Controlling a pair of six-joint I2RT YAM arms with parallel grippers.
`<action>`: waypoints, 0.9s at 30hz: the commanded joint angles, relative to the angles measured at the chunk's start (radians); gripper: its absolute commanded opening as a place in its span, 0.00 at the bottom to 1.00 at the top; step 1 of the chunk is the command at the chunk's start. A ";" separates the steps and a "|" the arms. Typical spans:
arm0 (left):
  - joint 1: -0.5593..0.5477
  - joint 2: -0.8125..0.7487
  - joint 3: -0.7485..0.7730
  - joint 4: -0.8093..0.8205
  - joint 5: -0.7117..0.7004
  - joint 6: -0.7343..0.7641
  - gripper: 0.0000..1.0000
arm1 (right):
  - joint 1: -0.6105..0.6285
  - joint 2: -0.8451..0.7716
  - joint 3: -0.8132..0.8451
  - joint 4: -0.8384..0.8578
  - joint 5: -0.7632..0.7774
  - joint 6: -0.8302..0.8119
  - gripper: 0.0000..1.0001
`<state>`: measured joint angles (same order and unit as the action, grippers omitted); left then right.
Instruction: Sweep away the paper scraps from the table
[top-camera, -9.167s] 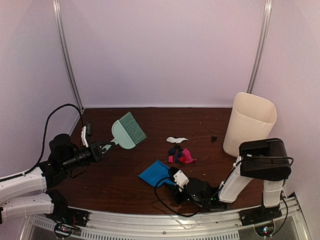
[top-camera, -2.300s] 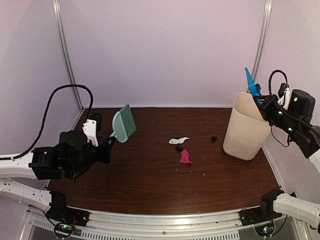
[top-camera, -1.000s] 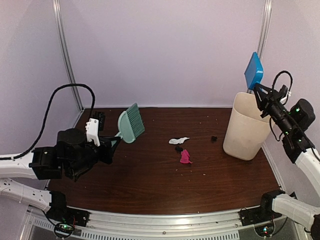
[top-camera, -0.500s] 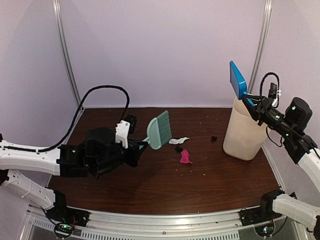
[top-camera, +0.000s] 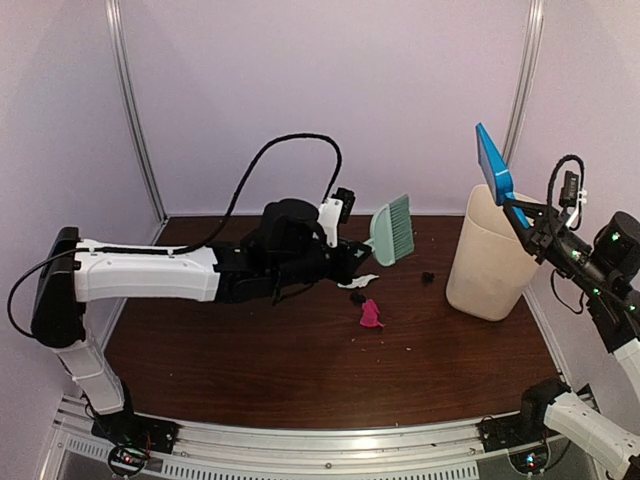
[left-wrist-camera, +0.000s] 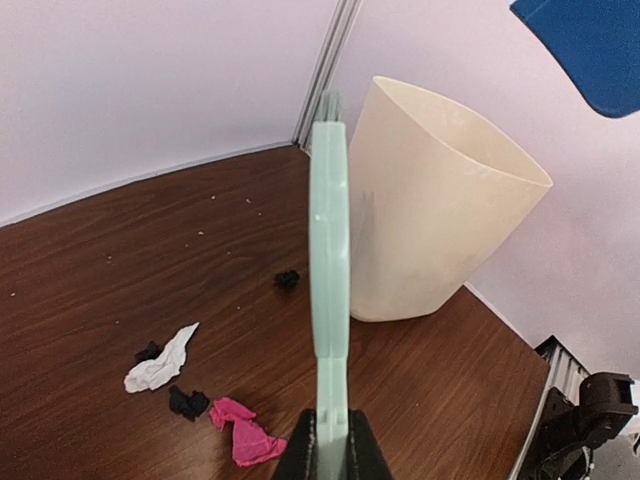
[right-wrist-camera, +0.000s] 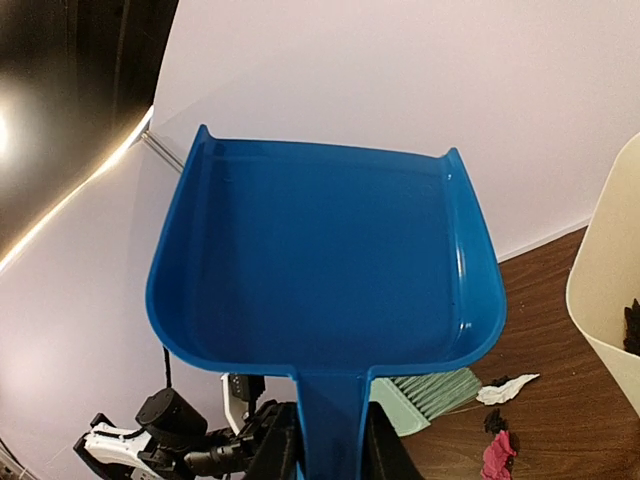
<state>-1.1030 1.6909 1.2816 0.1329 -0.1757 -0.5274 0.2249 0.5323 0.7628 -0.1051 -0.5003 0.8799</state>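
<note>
On the table (top-camera: 250, 370), a white scrap (top-camera: 357, 282), a black scrap (top-camera: 357, 297) and a pink scrap (top-camera: 371, 314) lie together near the middle. Another black scrap (top-camera: 428, 276) lies beside the cream bin (top-camera: 493, 255). My left gripper (top-camera: 350, 250) is shut on the handle of a mint-green brush (top-camera: 390, 230), held in the air just behind the scraps. The left wrist view shows the brush (left-wrist-camera: 329, 250) edge-on above the pink scrap (left-wrist-camera: 243, 432) and the white scrap (left-wrist-camera: 160, 362). My right gripper (top-camera: 530, 225) is shut on a blue dustpan (top-camera: 492, 165), raised above the bin. The dustpan (right-wrist-camera: 320, 270) looks empty.
The bin (left-wrist-camera: 430, 230) stands at the table's back right; dark bits (right-wrist-camera: 632, 325) lie inside it. A silver rail (top-camera: 330, 440) runs along the front edge. The left arm's black cable (top-camera: 290, 145) arcs above the table. Tiny pale crumbs speckle the wood.
My left arm has reached far right across the table, carrying the brush from the left side to just behind the scraps. The dustpan has shifted slightly right above the bin.
</note>
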 joint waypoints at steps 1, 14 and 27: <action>0.092 0.170 0.192 0.030 0.291 -0.056 0.00 | 0.009 -0.017 0.011 -0.045 0.011 -0.041 0.00; 0.267 0.810 0.874 -0.074 0.777 -0.234 0.00 | 0.011 -0.064 -0.061 -0.052 0.009 -0.059 0.00; 0.298 1.042 1.035 -0.005 0.771 -0.372 0.00 | 0.013 -0.074 -0.134 -0.026 0.007 -0.047 0.00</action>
<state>-0.7956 2.7369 2.2665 0.0589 0.5907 -0.8623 0.2306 0.4702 0.6502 -0.1650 -0.4965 0.8356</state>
